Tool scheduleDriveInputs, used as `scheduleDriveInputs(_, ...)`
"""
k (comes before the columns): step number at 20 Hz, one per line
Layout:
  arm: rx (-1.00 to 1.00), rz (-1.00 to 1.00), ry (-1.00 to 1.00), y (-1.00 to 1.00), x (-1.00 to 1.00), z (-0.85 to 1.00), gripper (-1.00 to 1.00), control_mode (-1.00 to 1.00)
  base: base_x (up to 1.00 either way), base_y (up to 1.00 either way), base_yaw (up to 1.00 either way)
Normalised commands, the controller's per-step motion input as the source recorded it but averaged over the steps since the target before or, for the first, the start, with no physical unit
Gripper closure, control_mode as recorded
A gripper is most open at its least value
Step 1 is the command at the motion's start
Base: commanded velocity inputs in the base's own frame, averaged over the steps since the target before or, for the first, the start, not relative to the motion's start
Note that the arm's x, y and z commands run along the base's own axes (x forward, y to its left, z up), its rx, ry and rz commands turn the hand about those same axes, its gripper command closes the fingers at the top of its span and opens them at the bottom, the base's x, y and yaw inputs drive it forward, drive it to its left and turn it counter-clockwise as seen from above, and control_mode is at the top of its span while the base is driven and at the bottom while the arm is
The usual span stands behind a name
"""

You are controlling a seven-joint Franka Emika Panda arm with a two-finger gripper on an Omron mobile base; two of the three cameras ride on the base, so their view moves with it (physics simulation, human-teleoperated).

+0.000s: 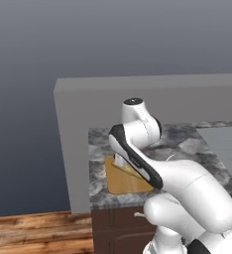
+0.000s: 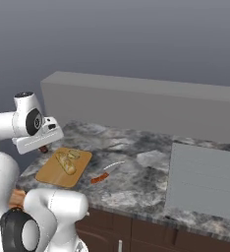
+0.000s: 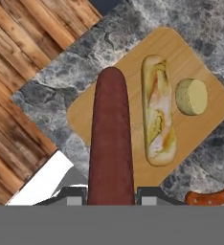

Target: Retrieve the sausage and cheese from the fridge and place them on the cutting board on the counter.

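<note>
A long bread roll (image 3: 158, 115) with a pale, yellow-streaked cut face is lying flat, and a small round tan piece (image 3: 191, 96) is sitting just beside it, apart from it. A knife (image 2: 106, 173) with an orange-red handle and a thin pale blade is lying nearby on the marbled stone. A grey panel (image 2: 204, 179) is occupying the right. Wooden floor planks (image 1: 36, 233) are showing below.

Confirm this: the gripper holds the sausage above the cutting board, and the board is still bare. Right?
Not quite. The gripper does hold the sausage above the cutting board, but the hand view shows the board is not bare: a bread loaf and a round cheese piece lie on it.
</note>
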Motion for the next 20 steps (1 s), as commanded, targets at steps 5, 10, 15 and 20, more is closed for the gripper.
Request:
scheduleDriveInputs(5, 0.00, 0.00, 0.08, 0.02, 0.32, -0.41, 1.00, -1.00, 0.00, 0.00, 0.00)
scheduleDriveInputs(10, 0.00, 0.00, 0.08, 0.00, 0.41, -0.40, 1.00, -1.00, 0.00, 0.00, 0.00)
scheduleDriveInputs(15, 0.00, 0.00, 0.03, 0.00, 0.35, -0.37, 1.00, -1.00, 0.00, 0.00, 0.00)
scheduleDriveInputs(20, 0.00, 0.00, 0.03, 0.00, 0.21, -0.31, 1.00, -1.00, 0.00, 0.00, 0.00)
